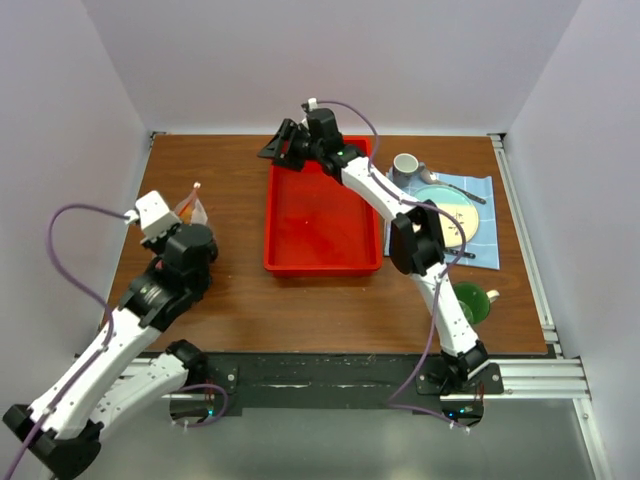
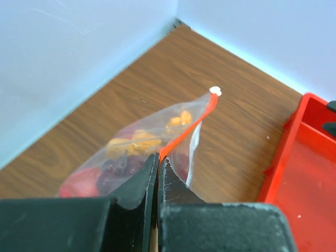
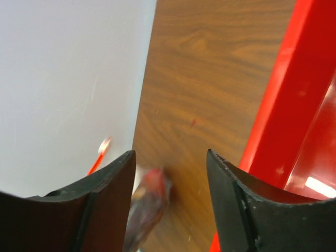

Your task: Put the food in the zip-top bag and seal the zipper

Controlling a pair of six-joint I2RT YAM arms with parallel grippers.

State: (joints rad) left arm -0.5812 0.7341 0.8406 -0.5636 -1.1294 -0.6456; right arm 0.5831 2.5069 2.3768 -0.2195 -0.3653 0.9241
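The zip-top bag [image 1: 189, 209] stands on edge at the table's left side, held up by my left gripper [image 1: 183, 226]. In the left wrist view the clear bag [image 2: 142, 152] holds the food: yellow-orange pieces [image 2: 137, 140], dark purple grapes [image 2: 116, 170] and a red fruit [image 2: 79, 184]. My left gripper [image 2: 157, 159] is shut on the orange-red zipper [image 2: 188, 126], which runs up to a white end tab. My right gripper [image 1: 281, 146] is open and empty beyond the tray's far left corner. In the right wrist view it [image 3: 170, 160] hangs over bare table, with the bag [image 3: 149, 202] blurred far off.
An empty red tray [image 1: 270, 222] sits mid-table; its rim also shows in the left wrist view [image 2: 286, 157] and the right wrist view [image 3: 281, 100]. At the right are a grey mug [image 1: 405, 166], a plate [image 1: 447, 205] on a blue cloth, and a green cup [image 1: 472, 301]. White walls enclose the table.
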